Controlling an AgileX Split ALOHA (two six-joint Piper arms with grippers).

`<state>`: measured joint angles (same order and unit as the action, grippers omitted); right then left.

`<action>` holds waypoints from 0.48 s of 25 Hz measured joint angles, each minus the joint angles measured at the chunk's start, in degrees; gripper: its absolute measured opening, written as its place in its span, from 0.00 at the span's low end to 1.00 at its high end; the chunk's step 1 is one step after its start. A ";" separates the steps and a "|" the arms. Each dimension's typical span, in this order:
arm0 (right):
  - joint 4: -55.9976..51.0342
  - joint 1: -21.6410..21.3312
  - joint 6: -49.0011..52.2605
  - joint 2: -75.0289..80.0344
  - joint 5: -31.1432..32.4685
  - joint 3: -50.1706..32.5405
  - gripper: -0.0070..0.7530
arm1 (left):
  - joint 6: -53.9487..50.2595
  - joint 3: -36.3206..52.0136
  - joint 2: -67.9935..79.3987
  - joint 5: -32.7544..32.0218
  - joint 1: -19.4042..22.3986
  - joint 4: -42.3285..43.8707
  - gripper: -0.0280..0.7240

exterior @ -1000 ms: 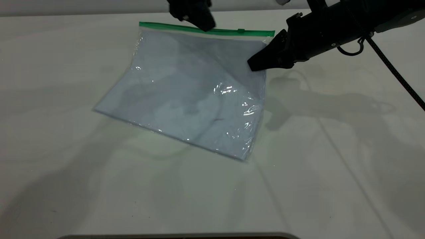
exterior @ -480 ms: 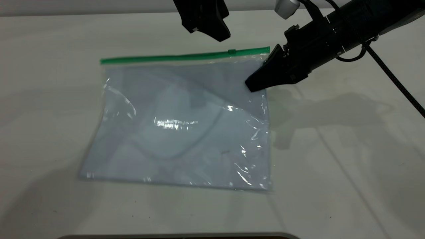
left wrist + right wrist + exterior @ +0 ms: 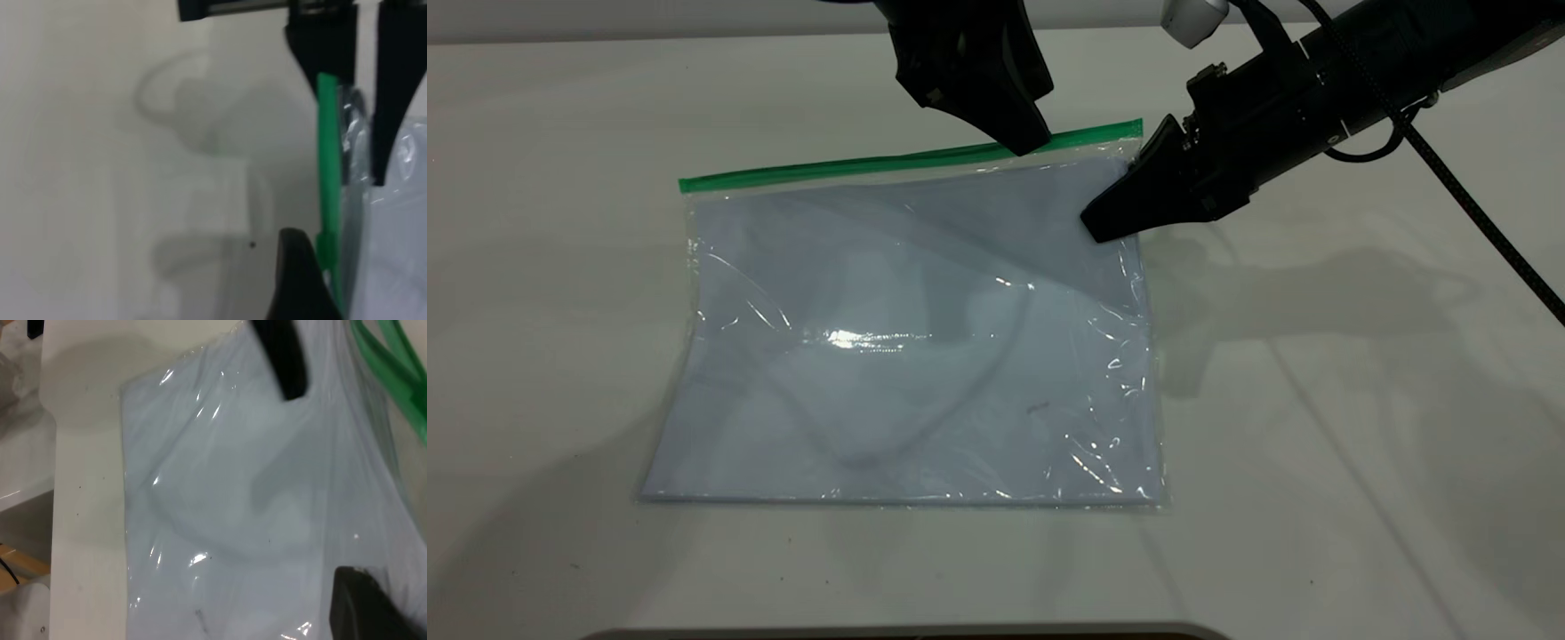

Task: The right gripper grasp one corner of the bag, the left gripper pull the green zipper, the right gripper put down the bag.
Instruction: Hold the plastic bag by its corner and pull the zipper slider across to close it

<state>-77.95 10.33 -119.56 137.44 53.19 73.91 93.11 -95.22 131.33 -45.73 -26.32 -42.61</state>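
The bag (image 3: 916, 338), a clear pouch with pale bluish sheets inside, slopes up from the white table to its raised zipper edge. The green zipper (image 3: 827, 167) runs along its far edge. My right gripper (image 3: 1089, 233) reaches in from the right and is shut on the bag just below its far right corner, which is slightly raised. My left gripper (image 3: 1027, 142) comes down from the far side, and its tip hovers at the zipper near the right end, covering the slider. In the left wrist view the small green slider tab (image 3: 325, 243) sits right beside that gripper's black tip. The right wrist view shows the bag (image 3: 233, 507) spreading away and the zipper (image 3: 393, 373).
The white table (image 3: 1316, 444) surrounds the bag on all sides. The right arm's black cable (image 3: 1476, 204) trails across the far right. A dark rim (image 3: 871, 633) runs along the near edge of the view.
The bag has turned to lie straighter in the view, its zipper's left end coming nearer. The left gripper has moved over to the zipper at the slider. The right gripper moved slightly nearer.
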 joint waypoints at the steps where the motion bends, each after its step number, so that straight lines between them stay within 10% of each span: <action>1: -0.11 0.00 0.00 0.00 0.00 0.00 0.06 | 0.17 0.00 0.23 -0.16 0.00 -0.31 0.75; 12: -0.38 0.00 0.00 0.00 0.05 0.00 0.06 | 3.78 -0.05 1.85 -0.10 -0.07 -2.66 0.60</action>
<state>-78.33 10.33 -119.56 137.44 53.23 73.91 96.89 -95.27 133.18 -45.83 -26.39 -45.26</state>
